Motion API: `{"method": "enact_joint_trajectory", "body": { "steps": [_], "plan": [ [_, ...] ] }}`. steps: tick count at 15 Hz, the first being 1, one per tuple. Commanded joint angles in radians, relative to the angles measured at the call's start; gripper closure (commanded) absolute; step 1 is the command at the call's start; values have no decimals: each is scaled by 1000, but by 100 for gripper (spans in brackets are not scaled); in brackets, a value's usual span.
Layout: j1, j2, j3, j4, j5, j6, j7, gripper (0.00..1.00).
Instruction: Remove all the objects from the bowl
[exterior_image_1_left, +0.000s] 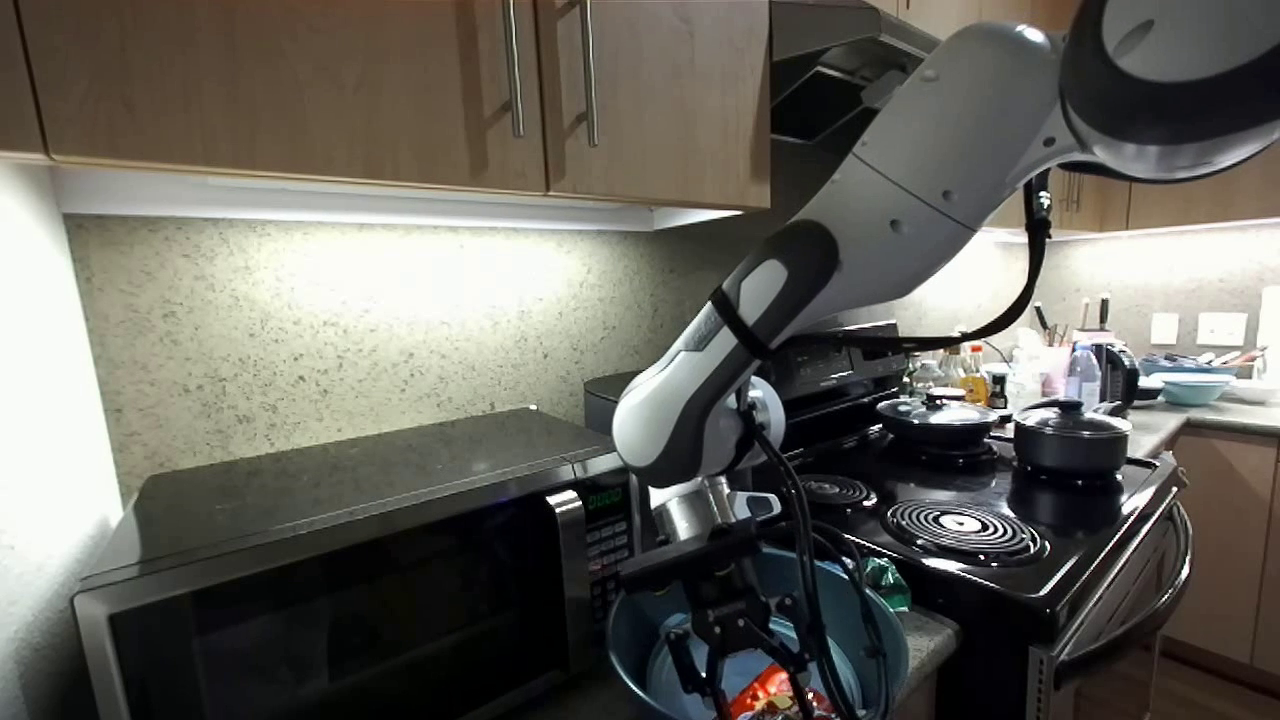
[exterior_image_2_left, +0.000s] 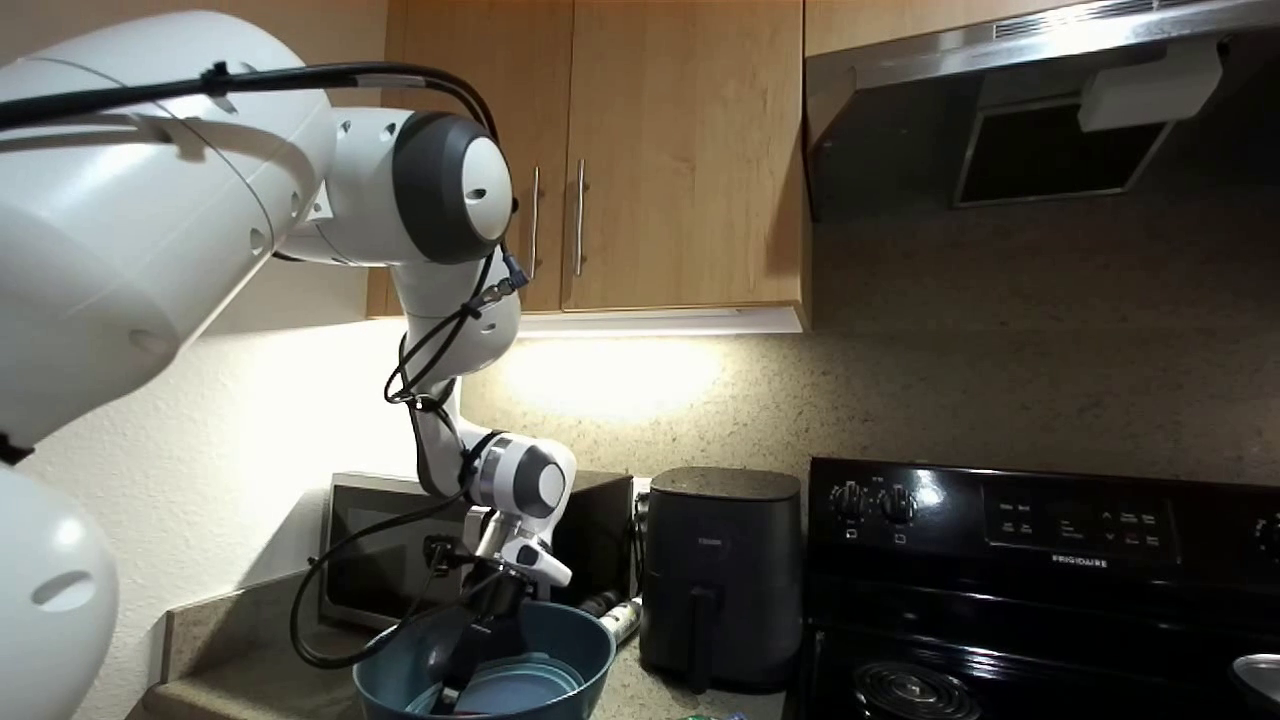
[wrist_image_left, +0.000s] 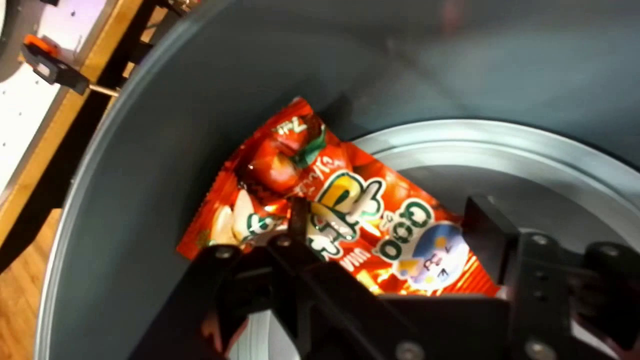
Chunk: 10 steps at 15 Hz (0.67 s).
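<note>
The upright blue bowl (exterior_image_1_left: 640, 622) holds a shiny red packet (wrist_image_left: 385, 200); a green packet (exterior_image_1_left: 887, 582) lies outside, at two o'clock in an exterior view.

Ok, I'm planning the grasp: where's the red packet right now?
In the wrist view, the red packet lies near the centre, inside the bowl toward its left side, right by the open gripper.

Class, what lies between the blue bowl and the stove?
A shiny green packet, partly hidden behind the bowl, shows there in an exterior view; farther back, a dark air fryer stands between the bowl and the stove in an exterior view.
</note>
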Motion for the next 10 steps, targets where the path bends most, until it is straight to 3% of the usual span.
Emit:
{"method": "enact_joint_trajectory", "body": {
  "steps": [1, 8, 10],
  "plan": [
    [-6, 2, -11, -4, 66, -61, -51, 52],
    [3, -12, -29, -15, 74, -58, -55, 95],
    [9, -16, -36, -14, 63, -51, -41, 100]
  ]
}}
